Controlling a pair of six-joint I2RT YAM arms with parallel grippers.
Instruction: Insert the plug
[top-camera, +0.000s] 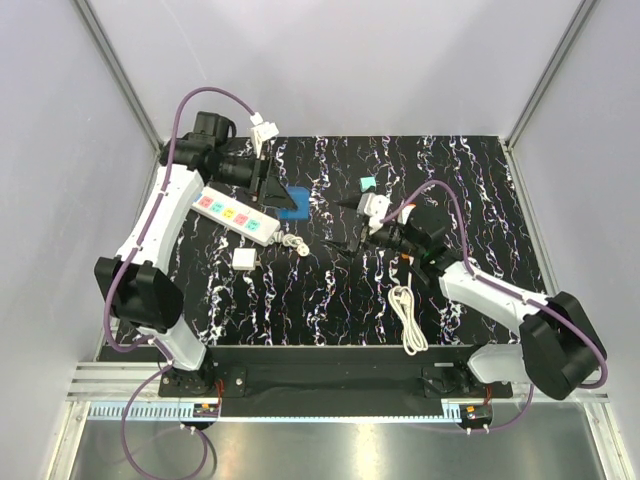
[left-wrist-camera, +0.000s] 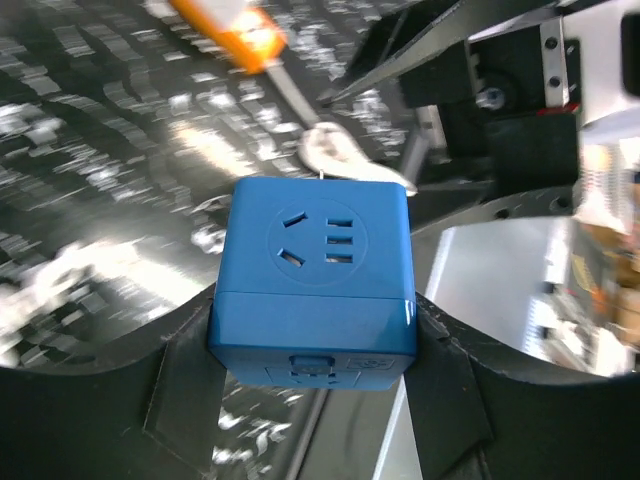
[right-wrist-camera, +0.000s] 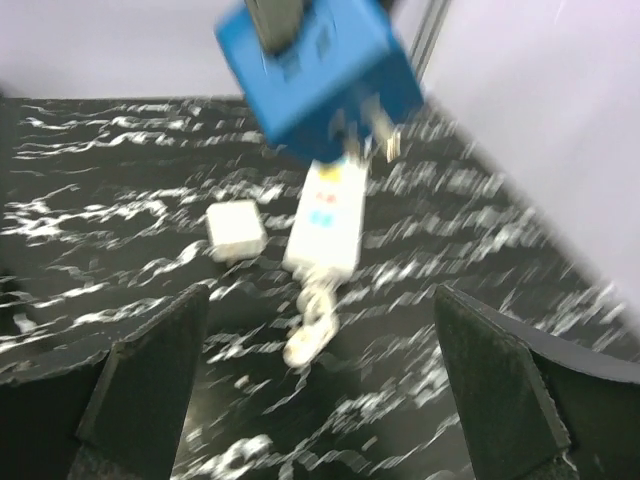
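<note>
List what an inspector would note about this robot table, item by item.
Surface: black table with white veining.
Job's things: white plug lies loose beside the white power strip, ungripped.
Clutter: teal cube towards the back.
Grippers: left gripper clamps a blue socket cube; right gripper open, empty.
Cables: white cord bundled front right; purple cables along both arms.
Surroundings: pale walls on three sides.

place: robot lab cell | white panel walls (top-camera: 330, 60) | aluminium frame rails (top-camera: 122, 80) | black marbled table (top-camera: 480, 180)
</note>
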